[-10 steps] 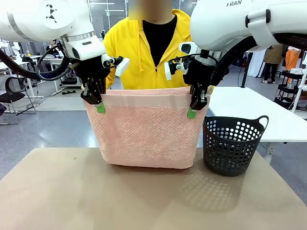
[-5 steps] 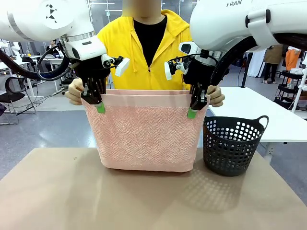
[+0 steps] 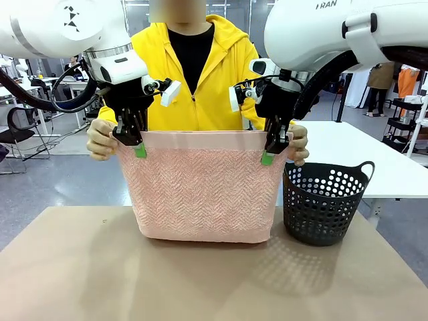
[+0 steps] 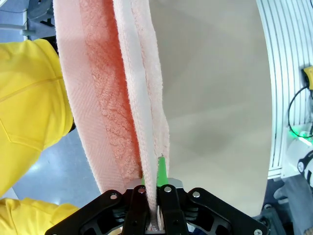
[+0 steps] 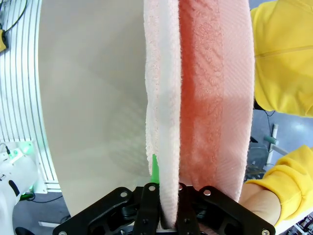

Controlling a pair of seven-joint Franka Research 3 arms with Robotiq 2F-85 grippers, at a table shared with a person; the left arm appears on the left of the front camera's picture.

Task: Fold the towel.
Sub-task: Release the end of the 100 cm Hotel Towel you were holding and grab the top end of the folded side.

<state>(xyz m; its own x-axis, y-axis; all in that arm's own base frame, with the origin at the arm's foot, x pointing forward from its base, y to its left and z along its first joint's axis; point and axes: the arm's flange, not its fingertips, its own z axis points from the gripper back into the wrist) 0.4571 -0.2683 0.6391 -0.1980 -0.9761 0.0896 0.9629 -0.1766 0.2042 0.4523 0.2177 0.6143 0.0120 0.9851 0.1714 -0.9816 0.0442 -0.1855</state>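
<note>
We judge the first fold nearly made: the towel [image 3: 204, 190] hangs doubled at frame centre over the counter [image 3: 73, 267], with the jaws of the left gripper [image 3: 136, 143] and right gripper [image 3: 271, 148] clamped on its top corners; flattening remains.

One pale salmon-pink towel [image 3: 200, 187]. Two black grippers with green pads: left gripper [image 3: 137, 148] at the towel's left top corner, right gripper [image 3: 269, 155] at its right top corner. Two white arms: left arm [image 3: 60, 27], right arm [image 3: 321, 33]. One person [image 3: 194, 60] at the far side, in one yellow hoodie [image 3: 224, 100]. Two bare hands: hand at the left [image 3: 100, 139], hand at the right [image 3: 299, 144]. One black perforated basket [image 3: 324, 200], right. One tan table [image 3: 100, 281].
</note>
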